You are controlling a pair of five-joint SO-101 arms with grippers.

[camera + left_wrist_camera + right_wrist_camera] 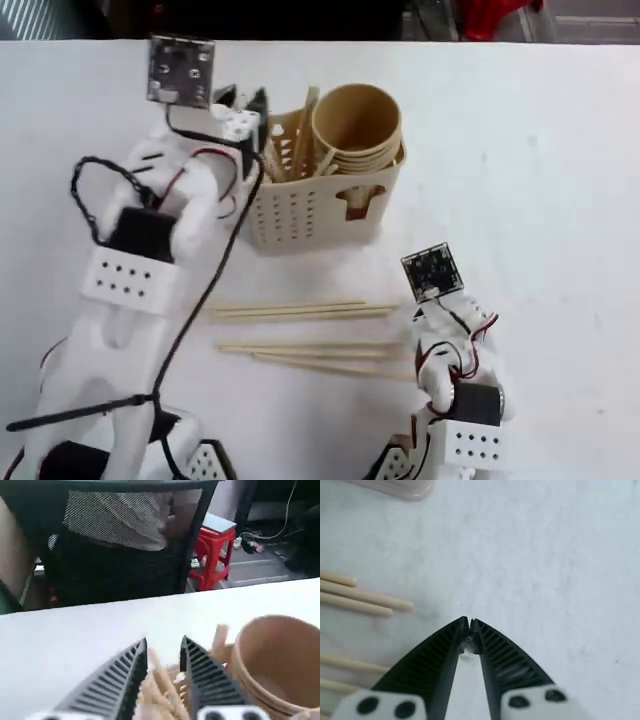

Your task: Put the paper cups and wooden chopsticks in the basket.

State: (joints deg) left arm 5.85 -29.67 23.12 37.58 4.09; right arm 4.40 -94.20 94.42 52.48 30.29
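Observation:
A cream slotted basket [300,215] stands at the back centre of the white table. Stacked paper cups [357,125] sit in it beside several upright wooden chopsticks [298,140]. My left gripper [245,108] hovers over the basket's left side. In the left wrist view it [163,647] is open, with chopstick ends [161,687] between and below its fingers and the cups [280,662] beside it. Several chopsticks [300,311] [315,355] lie flat on the table in front of the basket. My right gripper [469,623] is shut and empty, low over the table by their ends [367,600].
A basket corner [395,486] shows in the right wrist view. The left arm's black cable [205,290] hangs across the table. Bare table [540,180] lies right of the basket. A red stool [212,552] and a seated person are beyond the far edge.

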